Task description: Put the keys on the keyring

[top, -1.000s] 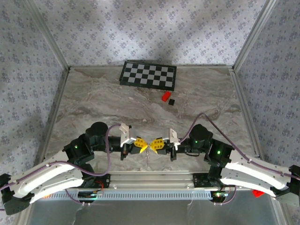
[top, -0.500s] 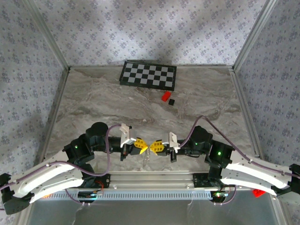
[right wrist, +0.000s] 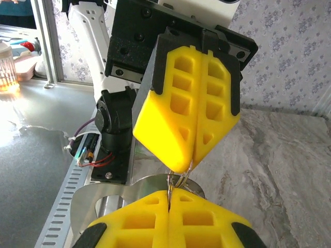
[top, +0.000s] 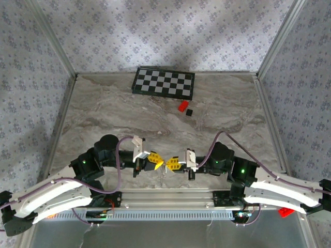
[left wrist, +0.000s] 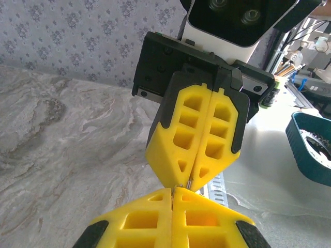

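Left gripper (top: 159, 163) and right gripper (top: 168, 165): yellow jaws pressed fully together on both, tips meeting nose to nose, well up over the near middle of the table.

The keyring (right wrist: 181, 177): thin wire loop in the small gap between the two sets of tips. On the right wrist view the loop comes out of the left gripper's seam, and a fine wire runs into the right gripper's seam; both appear to pinch it.

Pale sliver (top: 163, 176) hangs just below the tips, at 6 o'clock from them. Key or chain, too small to tell.

Table (top: 103, 119): grey-beige marbled top, matte, with darker veining.
- Red block (top: 182, 106) at about 1 o'clock from the tips, well apart from them.
- Black cube (top: 190, 111) just beside the red block, on its 4 o'clock side.
- Checkerboard (top: 163, 82), black and white, lying flat at 12 o'clock against the far edge.
- Slotted aluminium rail (top: 165, 196) at 6 o'clock, carrying both arm bases.

Room: walls (top: 155, 31) papered grey with a small repeating floral motif on three sides. Aluminium posts (top: 51, 39) slant up from the far corners.
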Motion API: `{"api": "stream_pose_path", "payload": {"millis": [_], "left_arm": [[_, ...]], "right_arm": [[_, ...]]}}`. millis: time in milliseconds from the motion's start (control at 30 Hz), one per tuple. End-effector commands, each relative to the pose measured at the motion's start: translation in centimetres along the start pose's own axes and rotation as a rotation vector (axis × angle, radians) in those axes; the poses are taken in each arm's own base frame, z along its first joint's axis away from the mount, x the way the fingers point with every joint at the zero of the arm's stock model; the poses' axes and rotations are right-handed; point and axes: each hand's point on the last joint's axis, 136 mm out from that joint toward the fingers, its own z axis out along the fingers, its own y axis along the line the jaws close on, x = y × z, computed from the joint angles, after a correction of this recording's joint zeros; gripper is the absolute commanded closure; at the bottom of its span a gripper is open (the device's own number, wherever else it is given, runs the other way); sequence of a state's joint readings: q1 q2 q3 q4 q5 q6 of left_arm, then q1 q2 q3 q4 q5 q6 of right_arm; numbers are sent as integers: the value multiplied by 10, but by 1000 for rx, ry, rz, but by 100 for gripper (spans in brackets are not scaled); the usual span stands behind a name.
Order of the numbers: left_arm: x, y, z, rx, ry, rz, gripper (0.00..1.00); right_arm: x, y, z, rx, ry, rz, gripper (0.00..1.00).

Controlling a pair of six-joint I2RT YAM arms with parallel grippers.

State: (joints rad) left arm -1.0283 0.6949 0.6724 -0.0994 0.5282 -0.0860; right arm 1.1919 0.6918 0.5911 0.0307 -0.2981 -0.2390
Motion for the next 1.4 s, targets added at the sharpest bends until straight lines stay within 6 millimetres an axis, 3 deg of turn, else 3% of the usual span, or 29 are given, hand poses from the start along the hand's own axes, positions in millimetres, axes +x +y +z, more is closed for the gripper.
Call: {"api": "stream_pose_path", "payload": {"millis": [0,233,500,633,1000,1367], "left_arm": [[-46,0,-10,-36,-149,65,100],[-47,0,-11,-36,-162,68,100],[-46,2,-10,-45,-168,73,100],[-45,4,-10,-56,-174,74,100],[-48,-1,-11,-30,-220,104,100],[-53,-12,-11,29,-228,122,100]], "right_arm": [[4,11,-4,-29,-4,-31,100],[4,12,-7,-16,-22,-30,99],[-4,13,-17,2,-82,-12,80],[-10,12,-25,24,-112,9,75],[-31,-11,-46,150,-157,88,75],[-42,-19,-33,106,-122,186,75]]}}
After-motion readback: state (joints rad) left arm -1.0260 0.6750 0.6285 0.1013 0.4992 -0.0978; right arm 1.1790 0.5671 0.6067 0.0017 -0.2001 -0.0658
